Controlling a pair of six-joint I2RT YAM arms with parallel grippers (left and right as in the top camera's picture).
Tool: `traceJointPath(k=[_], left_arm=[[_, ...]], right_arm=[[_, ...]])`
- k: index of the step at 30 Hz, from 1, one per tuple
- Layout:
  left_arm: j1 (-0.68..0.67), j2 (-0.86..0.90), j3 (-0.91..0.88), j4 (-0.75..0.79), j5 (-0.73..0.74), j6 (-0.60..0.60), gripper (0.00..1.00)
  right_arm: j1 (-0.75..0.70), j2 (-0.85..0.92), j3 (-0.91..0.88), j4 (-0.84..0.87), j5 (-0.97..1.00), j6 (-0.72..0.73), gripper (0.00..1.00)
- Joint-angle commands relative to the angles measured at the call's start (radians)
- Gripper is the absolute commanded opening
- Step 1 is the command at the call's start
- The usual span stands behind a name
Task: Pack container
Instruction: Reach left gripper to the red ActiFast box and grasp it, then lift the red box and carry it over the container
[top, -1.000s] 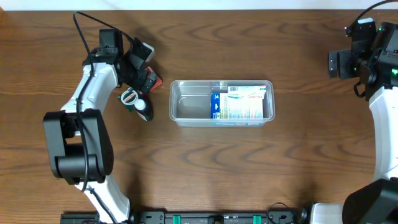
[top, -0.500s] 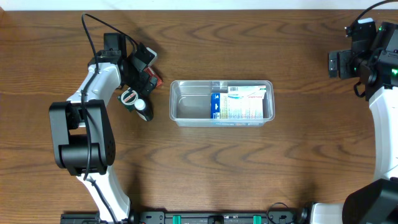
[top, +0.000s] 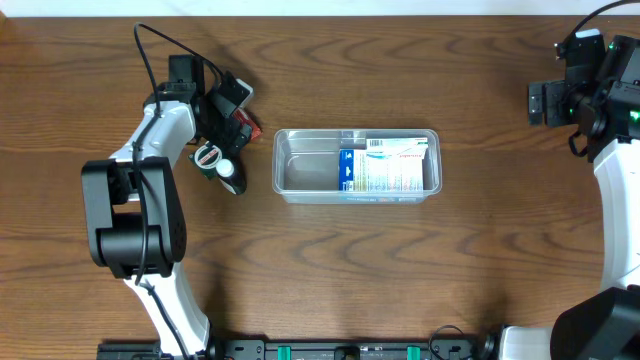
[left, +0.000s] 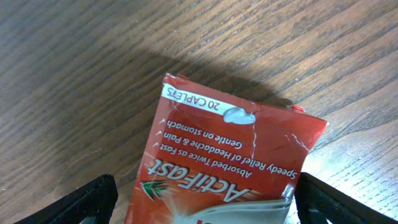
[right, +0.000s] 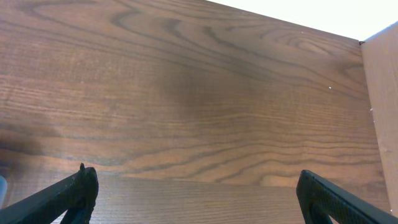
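The container (top: 300, 188), a clear shallow tub with rounded corners, sits near the middle of the tabletop (top: 330, 280) with its long sides running from 9 to 3 o'clock. One thing lies in it: a blue and white printed box (top: 385, 166), flat on the tub floor and filling the 3 o'clock part from near wall to far wall. On the 9 o'clock side the tub floor shows through the plastic. Outside the tub, just off its 9 o'clock end, a small dark bottle (top: 218, 163) with a white cap lies on its side on the wood. A red caplet packet (left: 230, 155) lies flat on the tabletop at about 10 o'clock from the tub, close to the bottle. The left claw (left: 205, 193) is over this packet with its jaws spread wide, one finger off each side edge. A strip of wood shows between one finger and the packet, and the packet is not lifted. The right claw (right: 196, 186) is well apart at about 2 o'clock from the tub, jaws spread fully and holding nothing, with only wood grain beneath it.
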Motion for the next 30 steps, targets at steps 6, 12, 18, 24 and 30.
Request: traceJointPath(k=[6,12,18,24,30], left_arm=[[0.003,0.014,0.011,-0.003,-0.001,-0.001,0.78],[-0.005,0.014,0.011,-0.003,0.006,-0.083,0.64],[-0.006,0.011,0.012,0.004,0.006,-0.126,0.42],[-0.006,-0.043,0.012,0.015,0.006,-0.151,0.42],[-0.006,-0.102,0.012,0.014,0.005,-0.15,0.42]], right_arm=[[-0.005,0.008,0.006,0.0,-0.001,0.013,0.99],[-0.005,0.008,0.006,0.0,-0.001,0.013,0.99],[-0.005,0.008,0.006,0.0,-0.001,0.013,0.99],[-0.005,0.008,0.006,0.0,-0.001,0.013,0.99],[-0.005,0.008,0.006,0.0,-0.001,0.013,0.99]])
